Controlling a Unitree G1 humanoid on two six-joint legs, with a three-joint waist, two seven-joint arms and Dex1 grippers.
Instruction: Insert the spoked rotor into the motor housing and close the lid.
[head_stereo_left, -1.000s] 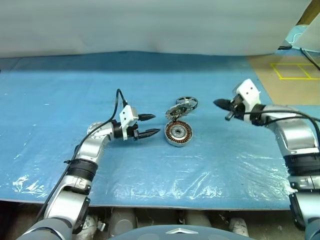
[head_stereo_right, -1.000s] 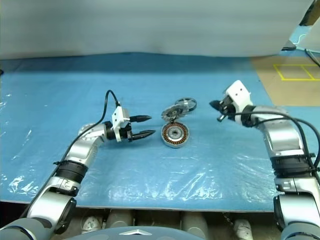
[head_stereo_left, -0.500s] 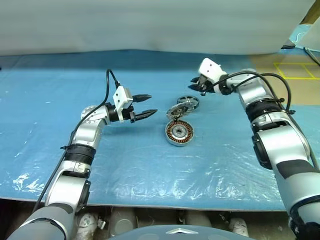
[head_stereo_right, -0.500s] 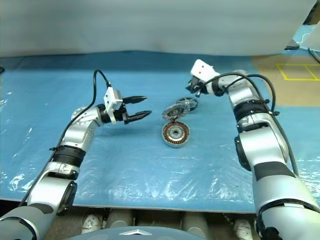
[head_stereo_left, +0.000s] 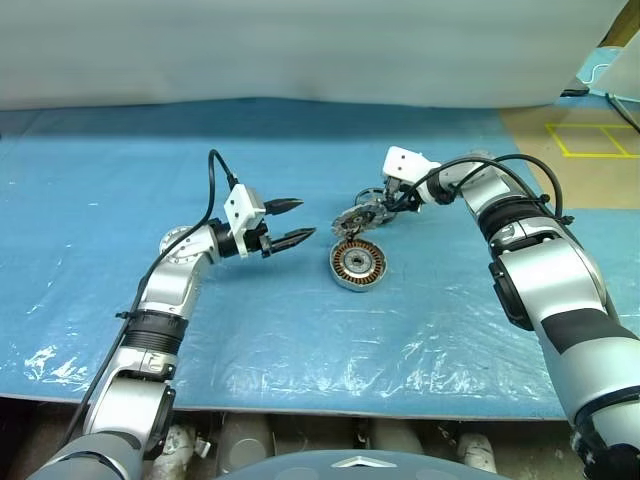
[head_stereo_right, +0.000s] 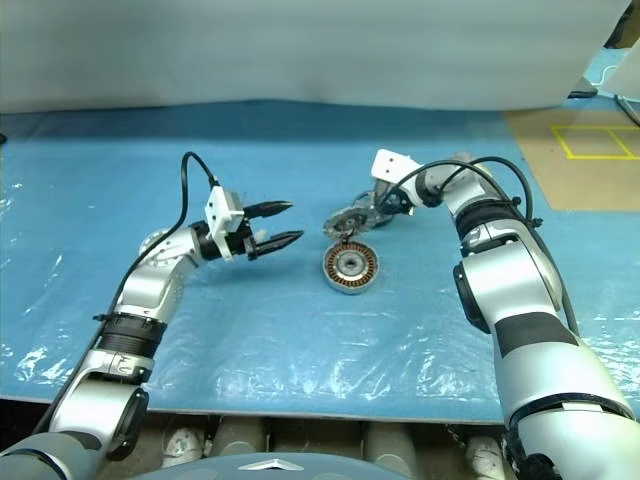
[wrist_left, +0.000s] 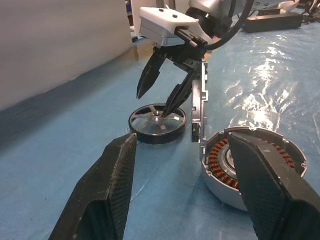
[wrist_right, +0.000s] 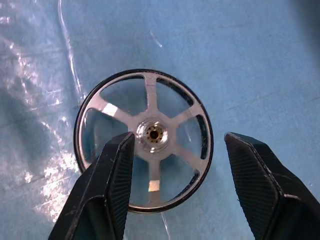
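Observation:
The motor housing (head_stereo_left: 358, 266) lies flat on the blue table, its copper windings facing up. Its lid (head_stereo_left: 351, 220) stands tilted up at the housing's far edge. Just behind them the spoked rotor (wrist_right: 145, 141) lies flat on the table, also seen as the rotor (wrist_left: 157, 124) from the left wrist. My right gripper (wrist_left: 153, 105) points down over the rotor, open, its fingertips (wrist_right: 117, 165) straddling the hub without gripping. My left gripper (head_stereo_left: 305, 219) hovers to the left of the housing, open and empty, pointing toward it.
A blue plastic sheet (head_stereo_left: 300, 330) covers the table, wrinkled and shiny near the front edge. A white backdrop (head_stereo_left: 300, 50) runs along the far side. Brown floor with yellow tape (head_stereo_left: 590, 140) lies at the back right.
My right arm has swung in from the right to above the rotor, and its gripper has gone from shut to open. The left gripper has risen slightly.

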